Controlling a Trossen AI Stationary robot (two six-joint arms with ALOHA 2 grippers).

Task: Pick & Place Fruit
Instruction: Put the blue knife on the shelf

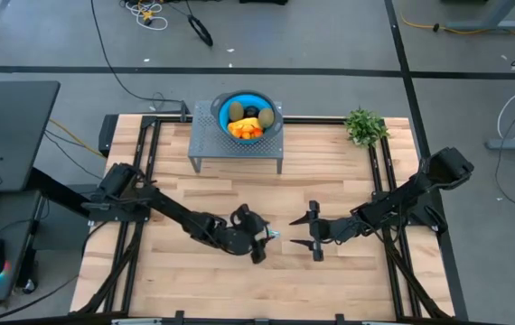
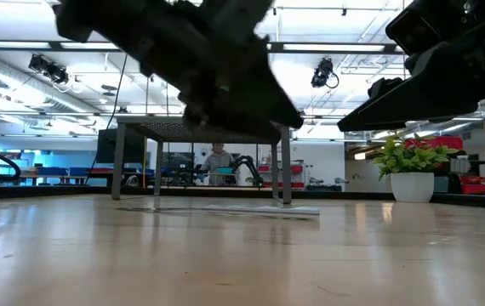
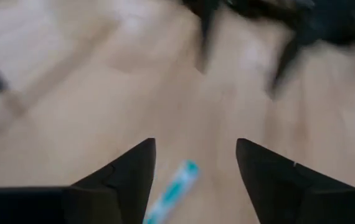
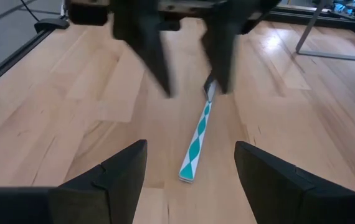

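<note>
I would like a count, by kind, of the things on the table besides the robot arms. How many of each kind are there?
Blue bowl holding toy fruit, pieces too small to count: 1
Grey metal stand: 1
Potted green plant: 1
Teal-handled knife: 1
Total: 4 things, taking the bowl of fruit as one.

In the left wrist view the knife's teal handle (image 3: 174, 190) is a smear between the left gripper (image 3: 196, 158) fingers, its lower end cut off by the picture's edge, and the right gripper (image 3: 246, 56) beyond is blurred to dark streaks. In the right wrist view the knife blade (image 4: 210, 87) mostly vanishes behind the blurred left fingers. From above, the fruit (image 1: 245, 122) in the blue bowl (image 1: 271, 106), well beyond both grippers, is too small to count.
</note>
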